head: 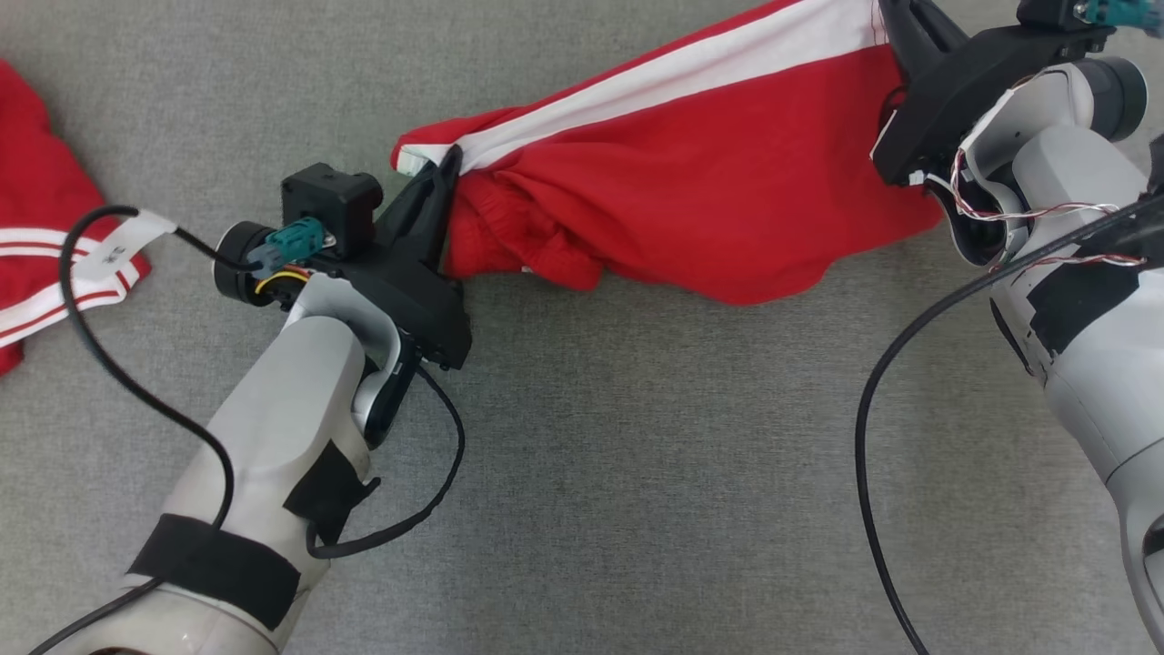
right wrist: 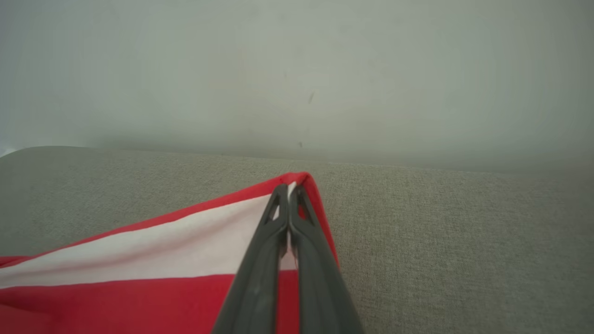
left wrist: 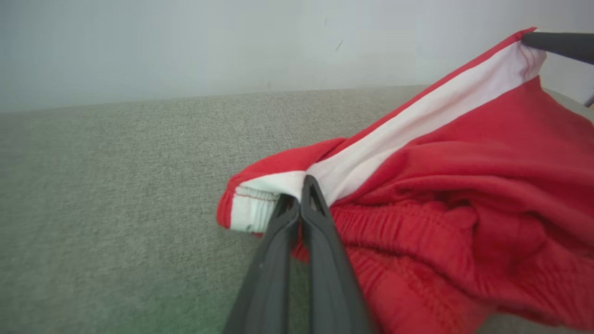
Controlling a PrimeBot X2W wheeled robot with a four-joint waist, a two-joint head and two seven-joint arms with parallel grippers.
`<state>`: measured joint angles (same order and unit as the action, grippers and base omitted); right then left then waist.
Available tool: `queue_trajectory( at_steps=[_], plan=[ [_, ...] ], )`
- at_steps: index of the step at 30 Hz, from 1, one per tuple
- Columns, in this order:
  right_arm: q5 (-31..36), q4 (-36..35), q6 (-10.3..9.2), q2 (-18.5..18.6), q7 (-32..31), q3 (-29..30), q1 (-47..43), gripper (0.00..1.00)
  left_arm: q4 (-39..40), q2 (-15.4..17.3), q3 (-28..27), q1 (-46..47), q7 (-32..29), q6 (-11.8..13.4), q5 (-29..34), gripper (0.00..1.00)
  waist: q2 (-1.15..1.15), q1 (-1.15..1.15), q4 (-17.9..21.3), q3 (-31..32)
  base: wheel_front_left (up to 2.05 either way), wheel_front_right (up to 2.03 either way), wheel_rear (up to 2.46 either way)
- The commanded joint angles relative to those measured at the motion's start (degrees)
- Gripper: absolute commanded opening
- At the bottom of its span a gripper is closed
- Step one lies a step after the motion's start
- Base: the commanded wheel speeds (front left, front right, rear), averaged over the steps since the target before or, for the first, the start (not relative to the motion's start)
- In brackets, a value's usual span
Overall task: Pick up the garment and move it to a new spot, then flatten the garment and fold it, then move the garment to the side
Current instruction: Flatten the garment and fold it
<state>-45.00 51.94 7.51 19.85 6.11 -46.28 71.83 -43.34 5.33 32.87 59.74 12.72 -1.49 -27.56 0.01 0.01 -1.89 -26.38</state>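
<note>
The garment (head: 691, 173) is a pair of red shorts with a white side stripe, stretched between both grippers above the grey cloth surface. My left gripper (head: 444, 177) is shut on its waistband end, where the stripe meets the elastic (left wrist: 260, 204). My right gripper (head: 896, 23) is shut on the opposite hem corner (right wrist: 297, 181) at the top right of the head view. In the left wrist view the left gripper (left wrist: 299, 190) pinches the white band, and the right gripper's fingers (left wrist: 557, 44) show at the far corner. The right gripper (right wrist: 288, 192) pinches the stripe's end. The red body sags between the two holds.
Another red garment with white stripes (head: 36, 227) lies at the left edge of the grey surface (head: 637, 455). Black cables (head: 91, 318) loop off both arms. A pale wall (right wrist: 297, 69) rises behind the surface's far edge.
</note>
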Motion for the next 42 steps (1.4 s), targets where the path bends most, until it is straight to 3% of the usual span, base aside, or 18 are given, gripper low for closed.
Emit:
queue_trajectory(
  at_steps=[1,4,6,7,15,26,34,42],
  plan=[
    [-0.2,2.2,-0.04,-0.3,0.5,-0.9,0.9,0.0,-1.0,-0.1,0.4,0.5,0.7,-0.4,0.8,0.0,-0.01,-0.01,-0.9,-1.0,0.0,0.0,0.0],
    [-1.0,5.1,-0.04,-1.1,1.7,-2.2,2.1,0.0,-2.0,-0.9,1.1,1.2,1.5,-0.7,0.8,0.0,-0.01,-0.01,-1.4,-1.0,0.0,0.0,0.0],
    [-1.3,6.7,-0.04,-1.1,2.6,-3.1,2.3,0.96,-2.3,-1.2,1.5,1.2,1.9,-0.7,1.0,0.95,-0.01,-0.01,-1.5,-0.8,0.0,0.0,0.0],
    [-1.6,7.5,-0.04,-1.1,3.1,-3.5,2.4,1.0,-2.2,-1.4,1.5,1.2,2.1,-0.7,0.9,1.0,-0.01,-0.01,-1.5,-0.6,0.0,0.0,0.0],
    [-3.8,8.9,-0.04,-0.6,5.8,-6.2,0.8,1.0,2.5,-2.0,0.5,-1.6,2.6,-0.6,1.5,1.0,-0.01,-0.01,-1.2,2.2,0.0,0.0,0.0],
    [-7.6,3.9,-0.04,2.9,9.1,-6.5,-4.8,1.0,15.3,-0.9,-4.0,-12.8,2.6,0.5,5.0,1.0,-0.01,-0.01,-0.5,7.8,0.0,0.0,0.0],
    [-2.9,-5.3,-0.04,5.6,9.1,1.9,-13.3,1.0,22.0,-0.7,-6.6,-21.6,2.6,1.3,7.4,1.0,-0.01,-0.01,-0.1,10.5,0.0,0.0,0.0],
    [4.3,-13.0,-0.04,4.4,9.1,12.0,-24.7,1.0,26.9,-1.4,-8.2,-29.3,2.6,1.3,8.5,1.0,-0.01,-0.01,0.1,12.0,0.0,0.0,0.0]
  ],
)
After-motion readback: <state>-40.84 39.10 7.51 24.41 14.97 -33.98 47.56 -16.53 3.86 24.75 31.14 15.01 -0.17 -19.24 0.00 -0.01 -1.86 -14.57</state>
